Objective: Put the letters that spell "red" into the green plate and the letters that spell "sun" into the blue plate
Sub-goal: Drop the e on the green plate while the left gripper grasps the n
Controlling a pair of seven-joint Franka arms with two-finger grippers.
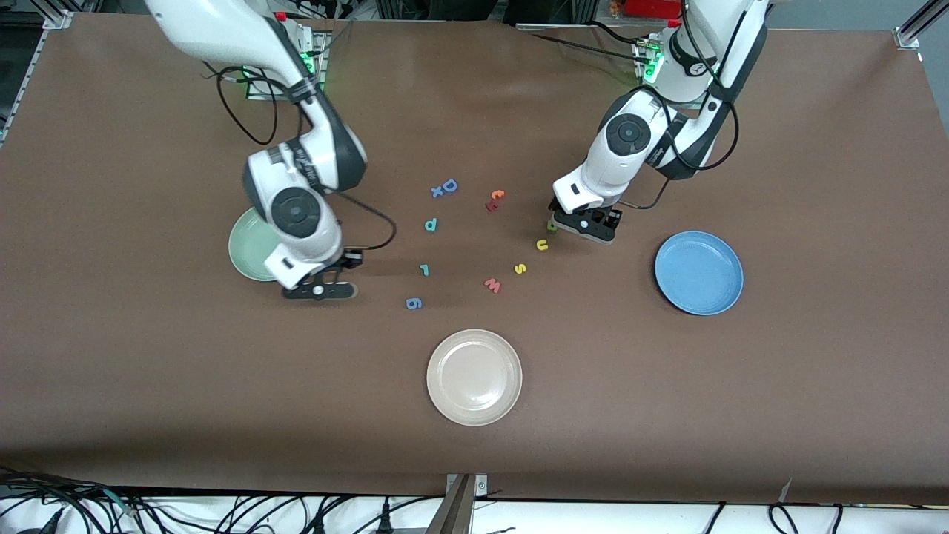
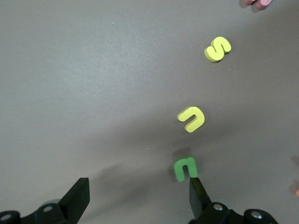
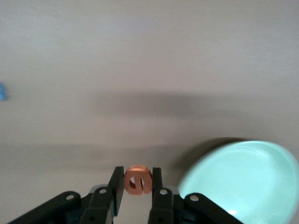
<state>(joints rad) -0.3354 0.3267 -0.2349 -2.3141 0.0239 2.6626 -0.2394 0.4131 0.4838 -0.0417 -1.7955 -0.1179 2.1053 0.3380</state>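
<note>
The right gripper (image 3: 136, 186) is pinching the small orange foam letter "e" (image 3: 138, 179) between its jaws, hovering just beside the round pale mint-green plate (image 1: 245, 245); it should travel fully over the plate's middle and go low before letting go, so the light letter does not bounce out. The left gripper (image 2: 140, 198) is hanging with jaws spread wide, one finger beside the olive-green foam "n" (image 2: 185, 168) on the brown tabletop (image 1: 667, 408); it needs centring over that letter.
</note>
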